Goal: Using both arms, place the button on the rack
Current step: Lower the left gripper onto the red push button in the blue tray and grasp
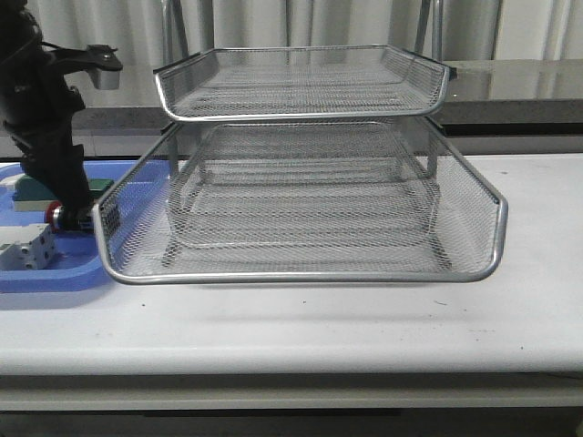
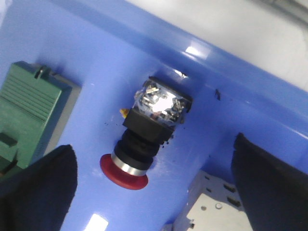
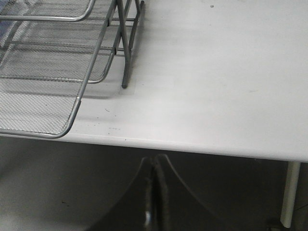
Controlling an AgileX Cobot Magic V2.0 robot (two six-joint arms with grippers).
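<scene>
Silver mesh rack standing on a white table, tiers stepped forward toward the camera, the lowest rim nearest. Just left of the rack, a blue tray, touching or nearly touching the rack's lower left corner. In that tray, close to the rack, the button lying on its side on the blue floor: red head toward the gripper, black collar behind it, clear-ended block with metal terminals pointing to the tray wall. Also seen in the front view as a small red spot under the left arm. Left gripper down over the tray, spread wide, one finger on each side of the button, neither touching it; nothing held. Beside the button, farther from the rack, a green block; nearer the front edge of the tray, a white terminal block. Right gripper off the rack's right side, out beyond the table's front edge, fingers pressed together with only a thin seam between, holding nothing. Rack's legs and lower rim showing in the right wrist view, well apart from that gripper.
</scene>
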